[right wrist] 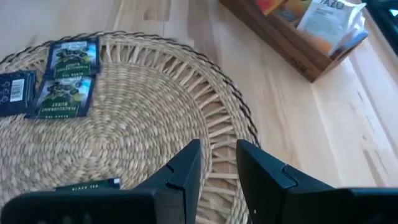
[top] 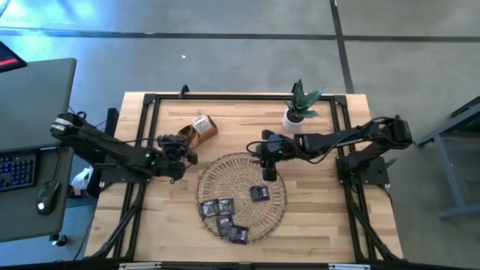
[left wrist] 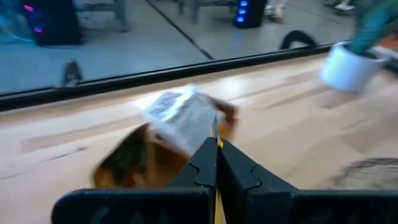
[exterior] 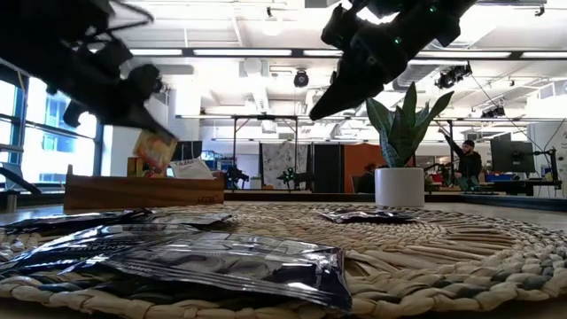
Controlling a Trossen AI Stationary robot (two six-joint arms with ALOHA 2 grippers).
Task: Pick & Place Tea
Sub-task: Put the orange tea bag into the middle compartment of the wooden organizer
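Table (top: 322,232) of pale wood, framed in black rails. Tray (top: 241,196), round and woven, lay near the middle toward the front edge. Left arm (top: 105,150) reached in from the left edge; right arm (top: 352,139) reached in from the right edge. Plant (top: 300,106) in a white pot stood near the back right corner. Box (top: 196,129), brown wood, sat near the back edge left of centre, with pale and orange sachets (right wrist: 323,22) standing in it.

Left gripper (top: 178,148) hung between box and tray, above the table's bare wood. Fingers (left wrist: 214,165) pressed together on a thin yellow-edged sachet (left wrist: 216,134), seen edge-on in the left wrist view; in the low view an orange-and-white sachet hung from the same gripper (exterior: 146,115) above the box's left end.

Right gripper (top: 267,166) hovered over the tray's right rim, held nothing. Fingers (right wrist: 186,165) stood a narrow gap apart, tray weave visible between them.

Dark sachets lay flat on the tray: one (top: 259,193) right of centre just beside the right gripper, and four grouped toward the front-left rim (top: 209,207), (top: 226,222), (top: 238,233), touching or overlapping. Two of them showed blue-and-green labels in the right wrist view (right wrist: 73,57), (right wrist: 64,96).
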